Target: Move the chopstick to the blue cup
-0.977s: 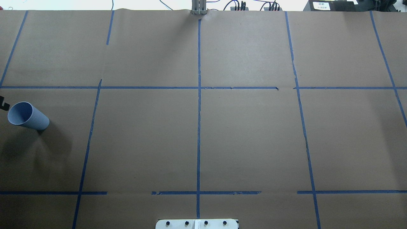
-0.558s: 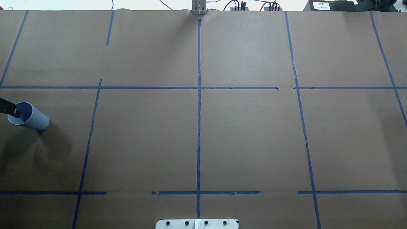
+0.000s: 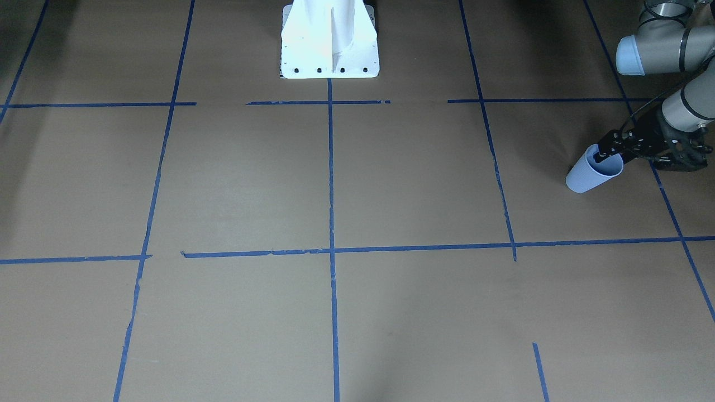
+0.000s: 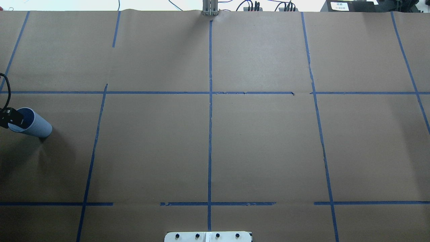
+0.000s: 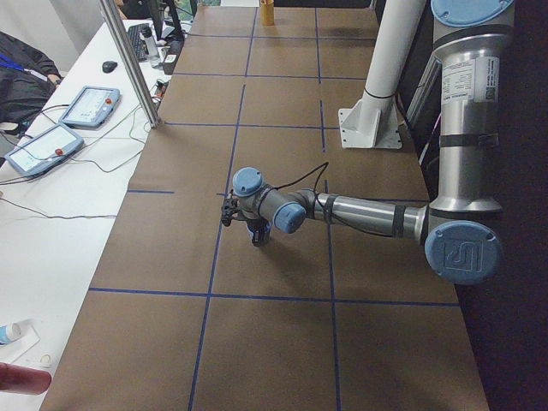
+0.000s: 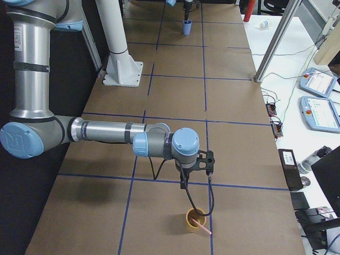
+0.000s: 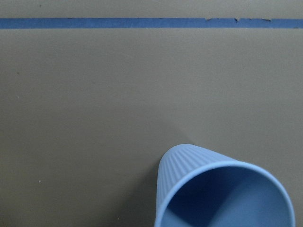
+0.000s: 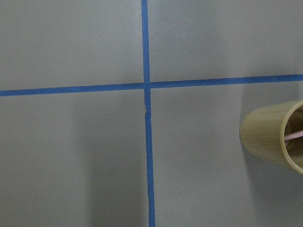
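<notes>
Brown paper [image 4: 262, 151] covers the whole bench, with dark blue tape lines [image 4: 210, 134] cutting it into big squares. The blue cup [image 4: 33, 123] stands mouth up way over at the bench end on the robot's left, about halfway between the near and far edges. The left gripper [image 4: 11, 118] is right at its rim on the outer side, and from across the bench the black fingertips [image 3: 601, 152] look like they overlap the rim of the cup [image 3: 592, 173]. Honestly I can't tell how wide the fingers are apart or whether they're actually pinching the rim. The left wrist cam just shows the cup [image 7: 222, 189] from above, ribbed side and round rim, nothing in it that I can see, and no fingers in shot. The chopstick [image 6: 202, 226] is at the opposite end, the one on the robot's right, sitting in a tan cup [image 6: 192, 220] and leaning out over its rim. The wrist cam there only catches a sliver of pink [image 8: 294, 135] inside the tan cup [image 8: 272, 139]. The right gripper [image 6: 183, 180] hangs above the paper near that cup but clear of it, and it only shows from the side, so I can't tell if it's spread or closed. A white pedestal [image 3: 329, 44] sits midway along the robot's edge of the bench.
</notes>
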You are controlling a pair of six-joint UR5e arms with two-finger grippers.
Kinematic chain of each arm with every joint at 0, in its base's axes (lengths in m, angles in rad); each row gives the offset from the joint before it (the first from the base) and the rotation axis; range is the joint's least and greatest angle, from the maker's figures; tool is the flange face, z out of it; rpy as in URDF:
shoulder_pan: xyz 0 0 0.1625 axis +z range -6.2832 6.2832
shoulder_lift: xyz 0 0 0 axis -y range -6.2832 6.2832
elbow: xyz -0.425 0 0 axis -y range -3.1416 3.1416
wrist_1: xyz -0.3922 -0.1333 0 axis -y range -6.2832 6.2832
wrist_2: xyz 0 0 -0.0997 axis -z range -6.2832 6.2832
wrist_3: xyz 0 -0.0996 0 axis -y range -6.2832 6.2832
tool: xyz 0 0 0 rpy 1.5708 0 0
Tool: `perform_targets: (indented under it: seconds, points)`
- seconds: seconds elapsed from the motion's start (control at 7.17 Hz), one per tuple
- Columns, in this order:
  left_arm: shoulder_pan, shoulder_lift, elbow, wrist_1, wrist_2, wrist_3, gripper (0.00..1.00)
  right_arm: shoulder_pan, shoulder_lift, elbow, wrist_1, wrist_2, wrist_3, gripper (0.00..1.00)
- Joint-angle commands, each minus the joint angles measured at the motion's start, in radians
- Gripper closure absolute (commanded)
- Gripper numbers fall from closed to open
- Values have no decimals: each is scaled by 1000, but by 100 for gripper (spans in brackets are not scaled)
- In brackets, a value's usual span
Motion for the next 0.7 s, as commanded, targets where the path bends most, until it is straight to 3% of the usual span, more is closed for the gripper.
perform_targets:
  seconds: [0.0, 0.28, 0.42, 0.56]
  points:
    - [1, -17, 0, 5, 0, -9, 98, 0, 0, 0, -1, 1, 0, 0]
    - [-11, -29, -83, 67, -10, -36, 100, 0, 0, 20, -1, 3, 8, 0]
    - [-15, -73, -202, 282, -9, -36, 100, 0, 0, 37, -1, 4, 9, 0]
    - [-15, -192, -311, 539, -3, -38, 100, 0, 0, 52, -2, 4, 11, 0]
